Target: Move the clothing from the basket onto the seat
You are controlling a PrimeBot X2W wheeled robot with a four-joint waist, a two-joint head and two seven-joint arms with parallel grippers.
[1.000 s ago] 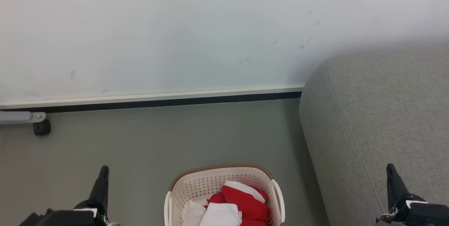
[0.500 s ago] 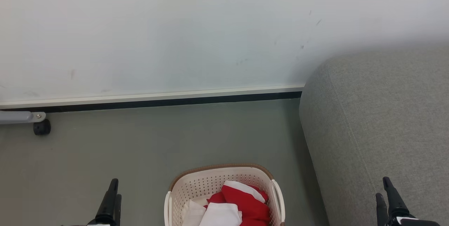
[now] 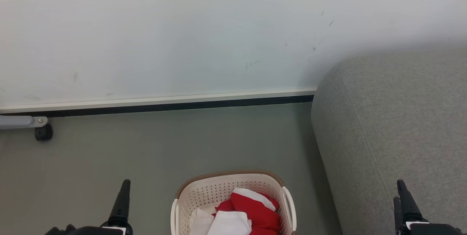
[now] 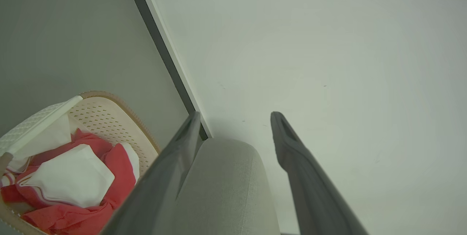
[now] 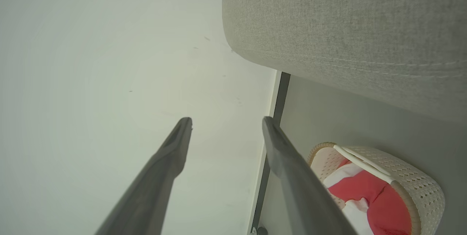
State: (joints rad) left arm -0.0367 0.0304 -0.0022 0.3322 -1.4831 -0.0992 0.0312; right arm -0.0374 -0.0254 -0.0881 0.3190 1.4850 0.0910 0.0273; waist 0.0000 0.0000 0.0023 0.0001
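The cream basket (image 3: pixel 204 191) stands on the floor at the bottom centre of the head view, with red and white clothing (image 3: pixel 251 211) piled inside. The big grey seat (image 3: pixel 394 136) rises just to its right. My left gripper (image 3: pixel 126 187) hovers over the floor left of the basket, and my right gripper (image 3: pixel 398 191) hangs over the seat's front part. In the left wrist view the left gripper (image 4: pixel 236 115) is open and holds nothing, with the basket (image 4: pixel 109 112), clothing (image 4: pixel 73 176) and seat (image 4: pixel 226 184) beyond. The right gripper (image 5: pixel 227 119) is likewise open beside the seat (image 5: pixel 346 27), basket (image 5: pixel 412 176) and clothing (image 5: pixel 368 191).
A white wall (image 3: pixel 182 38) with a pale and black baseboard (image 3: pixel 157 105) closes the far side. A grey metal leg on a black caster (image 3: pixel 43 133) stands at the far left. Grey floor (image 3: pixel 182 143) spreads between the wall and the basket.
Both grippers have gone from shut to open. In the head view the left gripper has shifted right toward the basket, and the right gripper sits a little lower.
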